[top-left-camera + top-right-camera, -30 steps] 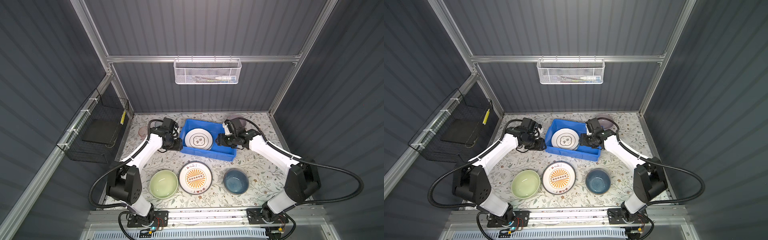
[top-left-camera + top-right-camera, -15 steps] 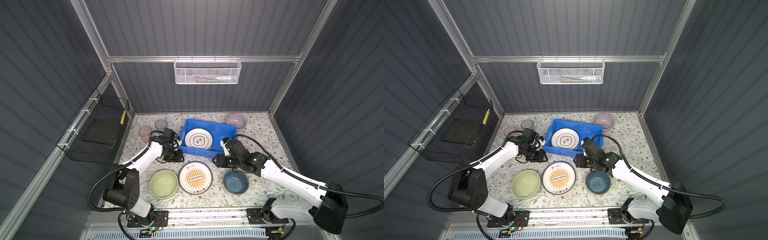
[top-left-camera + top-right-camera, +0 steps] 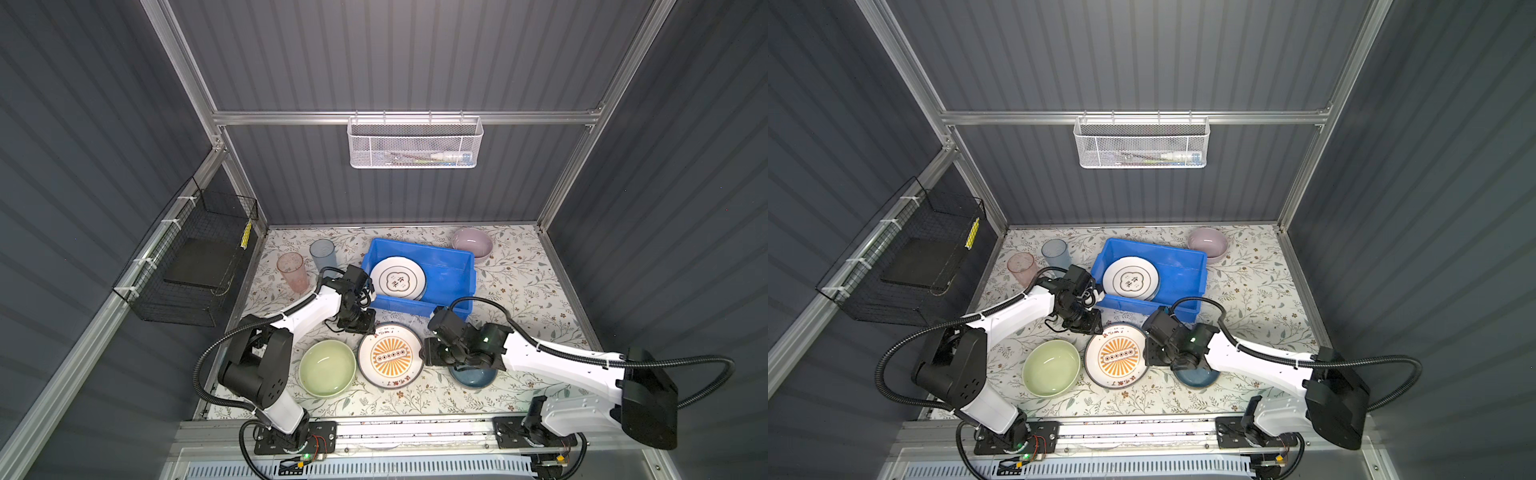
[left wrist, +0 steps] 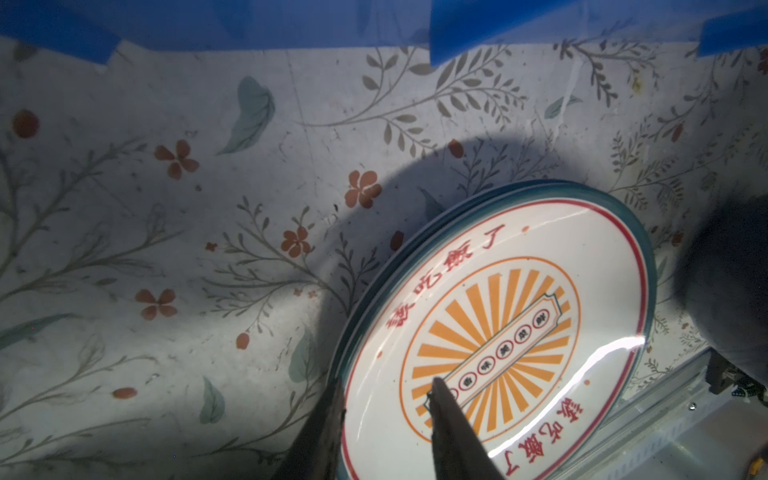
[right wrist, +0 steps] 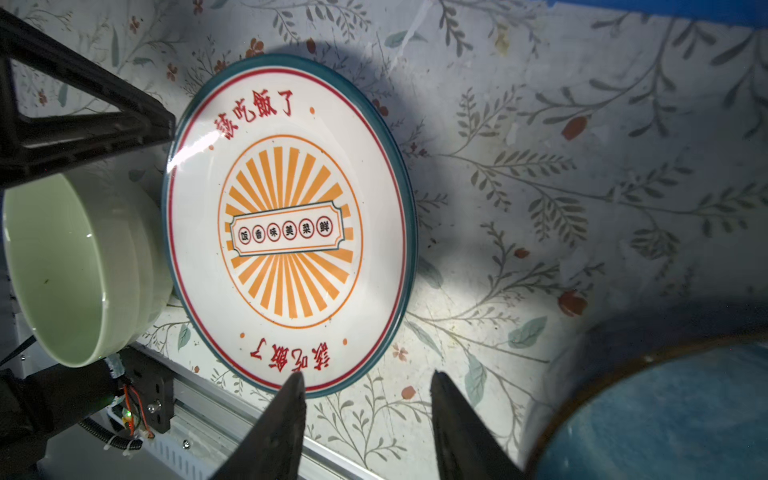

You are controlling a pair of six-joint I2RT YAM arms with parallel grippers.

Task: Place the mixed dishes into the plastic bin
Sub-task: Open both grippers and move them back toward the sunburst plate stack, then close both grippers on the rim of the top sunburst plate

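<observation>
Right, my left claw (image 4: pixel 386 384) stands narrow, its jaws astride one rim of the sunburst plate (image 4: pixel 519 311). One jaw is outside the edge and one over the glazed face. As far as this steep view lets me judge, they are not yet clamped. My right claw (image 5: pixel 369 376) is wider and holds nothing, one tip over the opposite rim, the other over the tablecloth (image 5: pixel 582 208). The plate lies on the cloth between the green bowl (image 3: pixel 327 368) and the blue bowl (image 3: pixel 473 377), just in front of the blue bin (image 3: pixel 415 308), which already holds one white plate (image 3: pixel 397 277). I judge it stiff, slick, fairly heavy and easily chipped. It should be gripped only by the rim, on opposite sides, and lifted level.
</observation>
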